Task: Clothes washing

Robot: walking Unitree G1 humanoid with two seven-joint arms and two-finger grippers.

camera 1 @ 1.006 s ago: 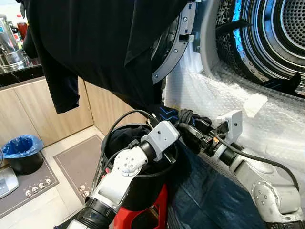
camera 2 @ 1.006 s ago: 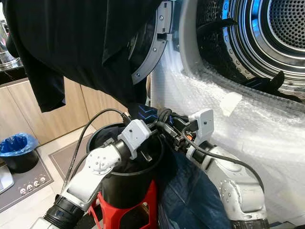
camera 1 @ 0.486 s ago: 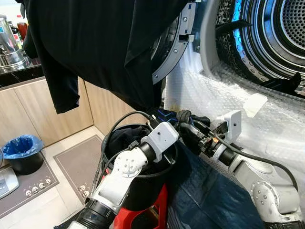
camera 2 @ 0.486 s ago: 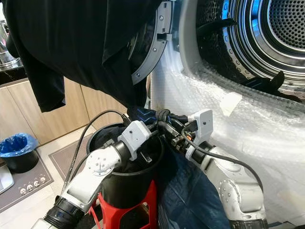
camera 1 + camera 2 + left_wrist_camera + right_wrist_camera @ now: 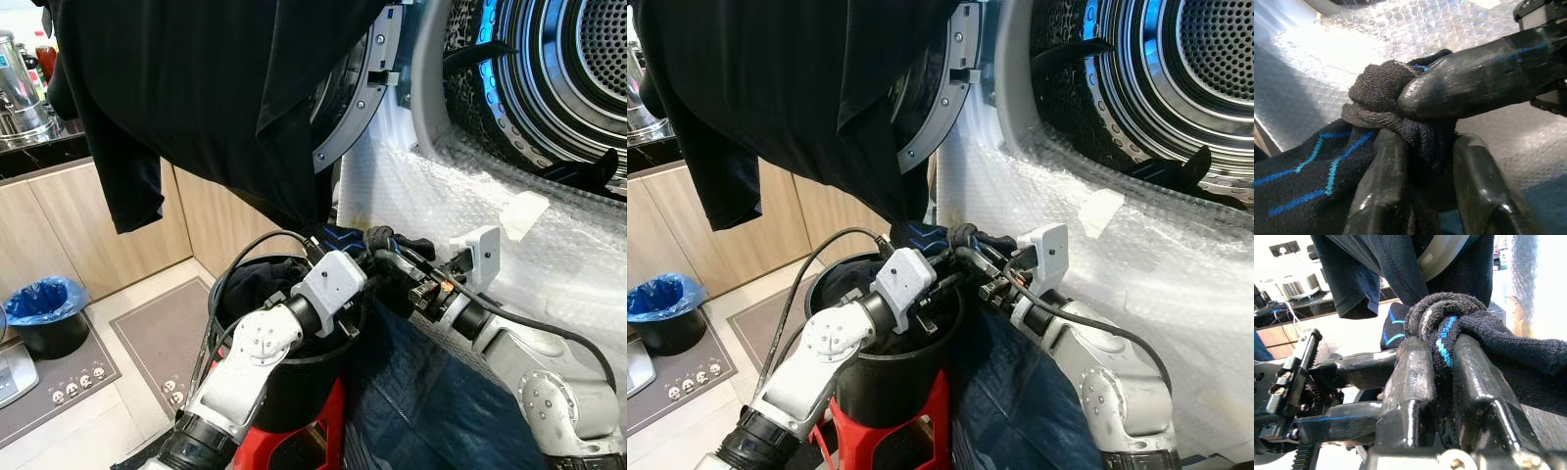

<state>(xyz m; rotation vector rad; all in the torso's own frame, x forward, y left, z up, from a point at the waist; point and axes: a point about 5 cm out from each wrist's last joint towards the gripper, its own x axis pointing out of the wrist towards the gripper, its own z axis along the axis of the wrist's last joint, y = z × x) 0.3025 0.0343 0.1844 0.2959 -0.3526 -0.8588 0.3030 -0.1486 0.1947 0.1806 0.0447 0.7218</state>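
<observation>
the left gripper (image 5: 1422,196) and the right gripper (image 5: 1442,382) are both squeezed tight on one black sock with blue zigzags (image 5: 1312,171), held just over the black bucket (image 5: 294,377) on its red stool (image 5: 921,421). the washer drum (image 5: 1205,69) is open and looks bare, so i think most of the loading is left. a big black shirt (image 5: 196,88) hangs over the open door (image 5: 362,88). bubble wrap (image 5: 549,245) covers the washer front. a dark blue plastic sheet hangs below. a blue-lined bin (image 5: 44,313) sits on the tiled floor.
</observation>
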